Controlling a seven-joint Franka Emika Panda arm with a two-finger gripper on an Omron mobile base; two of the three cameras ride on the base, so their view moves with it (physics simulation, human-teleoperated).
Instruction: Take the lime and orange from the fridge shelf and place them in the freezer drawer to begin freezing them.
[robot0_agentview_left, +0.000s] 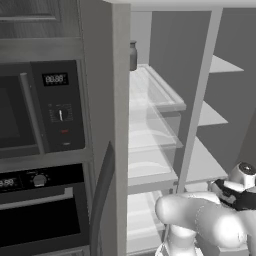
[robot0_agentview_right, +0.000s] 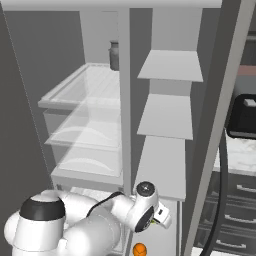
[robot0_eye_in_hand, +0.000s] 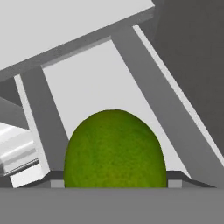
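The lime (robot0_eye_in_hand: 114, 148), a yellow-green ball, sits large in the hand view right between my gripper's (robot0_eye_in_hand: 113, 178) dark fingertips, which close on both its sides. In the right base view the gripper (robot0_agentview_right: 163, 217) is low in front of the fridge's right column, below the grey shelves. The orange (robot0_agentview_right: 140, 249) lies lower still, at that view's bottom edge under my hand; what it rests on is cut off. The translucent fridge shelf (robot0_agentview_left: 152, 92) with its pale rim holds only a dark jar; the ones below it are bare. The freezer drawer is out of view.
A dark jar (robot0_agentview_right: 114, 55) stands at the back of the top translucent shelf. Opaque grey shelves (robot0_agentview_right: 167, 117) fill the right column. The open fridge door (robot0_agentview_left: 107, 150) stands at left, with a microwave (robot0_agentview_left: 40, 107) and oven (robot0_agentview_left: 42, 210) beyond it.
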